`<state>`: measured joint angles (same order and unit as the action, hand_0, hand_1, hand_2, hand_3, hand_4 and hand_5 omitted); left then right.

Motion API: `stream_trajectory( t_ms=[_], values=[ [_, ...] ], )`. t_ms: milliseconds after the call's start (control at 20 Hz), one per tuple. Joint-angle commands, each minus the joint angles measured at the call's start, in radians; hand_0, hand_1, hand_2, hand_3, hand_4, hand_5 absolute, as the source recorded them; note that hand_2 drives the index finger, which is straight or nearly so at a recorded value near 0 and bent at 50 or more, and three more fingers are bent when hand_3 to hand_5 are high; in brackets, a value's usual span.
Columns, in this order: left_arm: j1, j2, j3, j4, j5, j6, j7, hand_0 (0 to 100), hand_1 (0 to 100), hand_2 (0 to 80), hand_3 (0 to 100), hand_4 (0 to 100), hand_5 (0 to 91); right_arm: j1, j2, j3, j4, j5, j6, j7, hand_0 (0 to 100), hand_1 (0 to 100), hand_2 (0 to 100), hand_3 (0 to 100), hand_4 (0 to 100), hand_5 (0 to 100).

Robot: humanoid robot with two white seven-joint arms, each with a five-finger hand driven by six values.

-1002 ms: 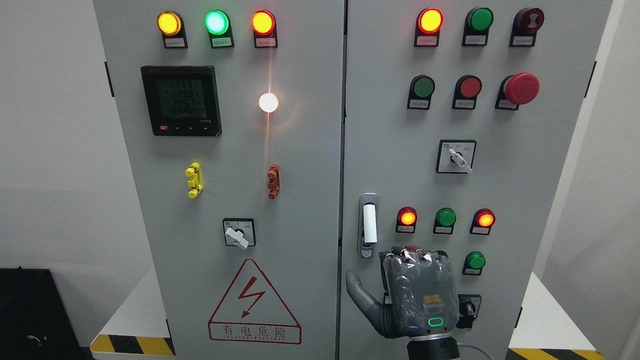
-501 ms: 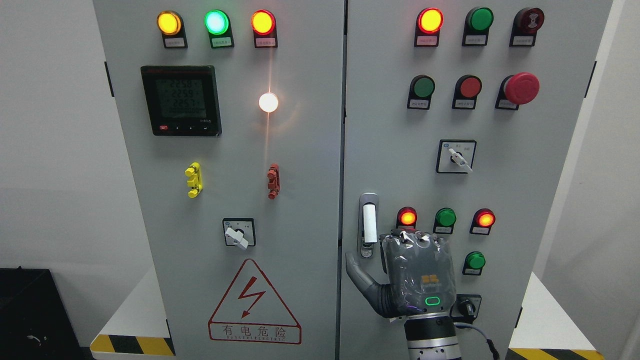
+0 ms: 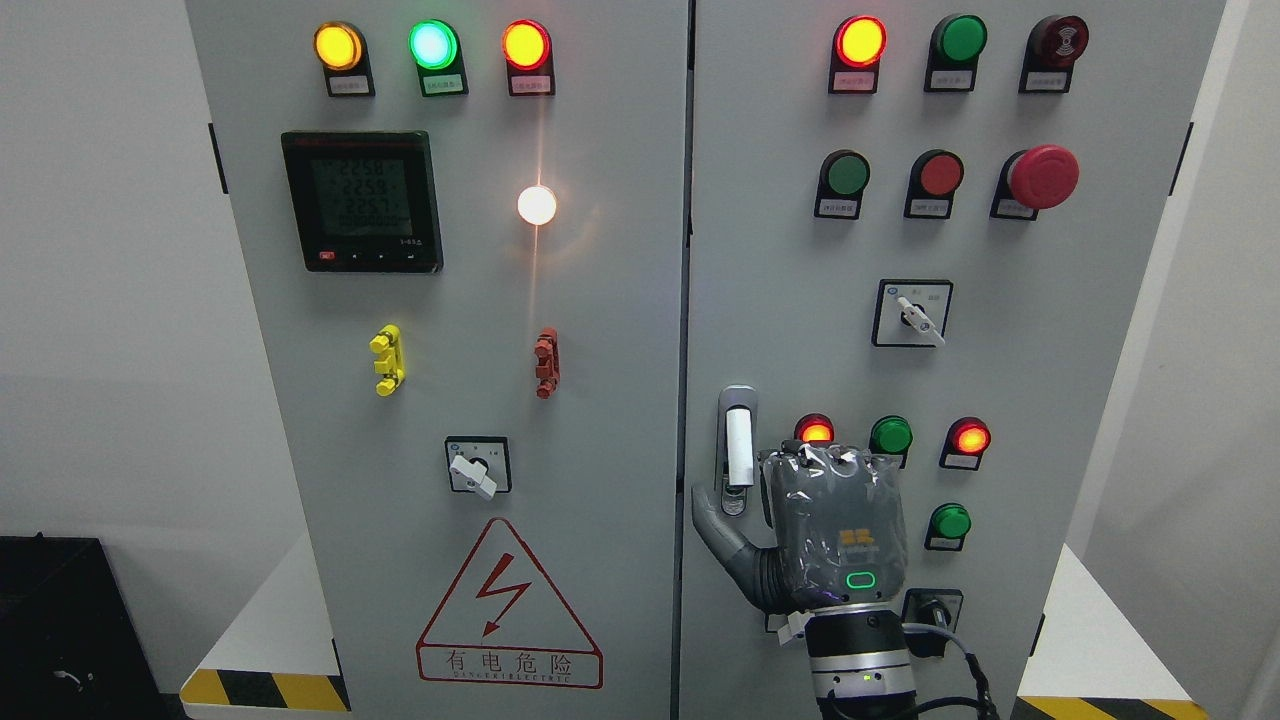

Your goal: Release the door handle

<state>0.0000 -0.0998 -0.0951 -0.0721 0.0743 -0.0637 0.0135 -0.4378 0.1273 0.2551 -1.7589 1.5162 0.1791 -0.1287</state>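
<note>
The right hand [image 3: 835, 525] rises from the bottom edge right of the middle, its grey back facing the camera, just right of and slightly below the handle [image 3: 738, 448]. Its fingers curl toward the cabinet and their tips are hidden behind the knuckles, so whether they close on anything cannot be told; the thumb [image 3: 712, 520] sticks out to the left, its tip just left of the handle's lower end, and whether it touches the handle cannot be told. The handle is a white upright bar in a metal mount, near the left edge of the right door [image 3: 1000, 380], and nothing grips its white bar. Right of the handle sit a lit red lamp [image 3: 815, 430] partly hidden by the knuckles, a green button [image 3: 890, 436] and another lit red lamp [image 3: 970, 438]. Up and to the right of the handle is a rotary switch [image 3: 912, 313], and higher still a red mushroom button [image 3: 1042, 176]. Left of the handle, on the left door [image 3: 600, 450], there is a second rotary switch [image 3: 478, 466] with a red-bordered warning triangle [image 3: 508, 610] below it. Far up and left of the handle is a dark meter [image 3: 362, 200].
</note>
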Motion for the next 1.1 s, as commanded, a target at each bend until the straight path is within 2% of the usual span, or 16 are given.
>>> stream_trajectory(
  t_ms=[0, 301, 601, 1052],
  values=[
    [0.017, 0.000, 0.000, 0.000, -0.001, 0.001, 0.000, 12, 56, 0.0, 0, 0, 0.0, -0.010, 0.000, -0.002, 0.026, -0.001, 0.002, -0.002, 30, 28, 100, 100, 100, 100],
    [0.017, 0.000, 0.000, 0.000, -0.001, 0.001, 0.000, 12, 56, 0.0, 0, 0, 0.0, -0.013, 0.000, -0.002, 0.022, -0.002, 0.014, -0.002, 30, 31, 100, 100, 100, 100],
    [0.017, 0.000, 0.000, 0.000, -0.001, 0.001, 0.000, 12, 56, 0.0, 0, 0, 0.0, -0.013, 0.000, -0.003, 0.021, -0.002, 0.016, -0.002, 37, 29, 100, 100, 100, 100],
    [0.017, 0.000, 0.000, 0.000, -0.001, 0.001, 0.000, 12, 56, 0.0, 0, 0, 0.0, -0.016, 0.000, -0.003, 0.022, -0.002, 0.026, -0.002, 39, 28, 100, 100, 100, 100]
  ],
)
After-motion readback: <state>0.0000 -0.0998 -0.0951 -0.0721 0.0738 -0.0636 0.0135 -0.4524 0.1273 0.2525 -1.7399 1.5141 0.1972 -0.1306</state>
